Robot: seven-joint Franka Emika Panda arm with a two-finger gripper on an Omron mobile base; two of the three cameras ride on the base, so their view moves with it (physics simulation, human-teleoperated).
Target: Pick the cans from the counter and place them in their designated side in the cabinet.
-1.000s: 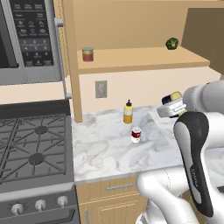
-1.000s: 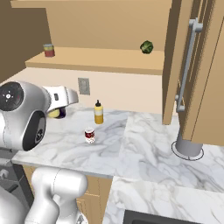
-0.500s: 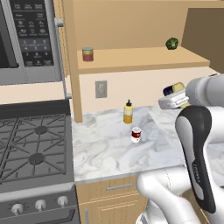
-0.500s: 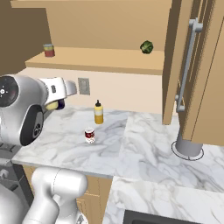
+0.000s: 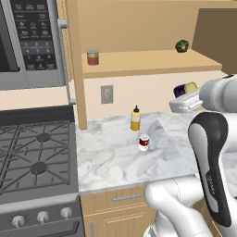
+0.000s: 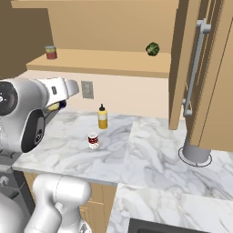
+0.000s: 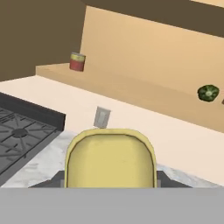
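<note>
Tool [image 5: 185, 94]: raised above the right part of the desk, just below the level of the cabinet shelf; clamped shut on the dark blue boxy tin [image 5: 184, 88], whose yellow rounded face [image 7: 110, 158] sits large in the foreground of the hand view.

Dark blue boxy tin: held off the desk, apart from the shelf; a yellow and dark blue end protrudes past the white hand in the left base view.

Short round red-and-white can [image 5: 144, 142]: upright on the desk [image 5: 106, 157], near the middle, just in front of the yellow squeeze bottle [image 5: 135, 119] and apart from it.

Yellow squeeze bottle: upright near the back wall, below the shelf.

Cabinet [image 5: 152, 62]: one long tan shelf, door swung open. Red can with yellow-green band [image 5: 93, 57] stands at the shelf's left end; a dark green round item [image 5: 181, 46] lies towards its right end.

Wall outlet [image 5: 107, 94]: on the wall behind the desk.

Gas stove [image 5: 32, 157]: left of the desk. Microwave [image 5: 28, 44]: above it.
</note>
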